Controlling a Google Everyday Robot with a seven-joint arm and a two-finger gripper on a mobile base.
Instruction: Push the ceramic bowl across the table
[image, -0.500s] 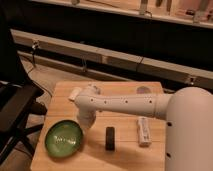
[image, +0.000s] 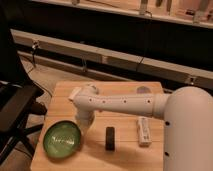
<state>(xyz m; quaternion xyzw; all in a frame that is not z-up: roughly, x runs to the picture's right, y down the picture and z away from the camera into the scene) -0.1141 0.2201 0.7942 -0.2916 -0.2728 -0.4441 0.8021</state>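
The ceramic bowl (image: 62, 139) sits near the table's (image: 120, 89) seven o'clock corner, and the gripper (image: 81, 123) hangs low just beside its two o'clock rim, spread or closed I cannot tell, seemingly placed to bear sideways against it.

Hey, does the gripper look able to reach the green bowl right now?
Probably yes. The gripper sits right beside the rim of the ceramic bowl, with nothing between them on the table. The black block and white object lie off to the side, out of the way.
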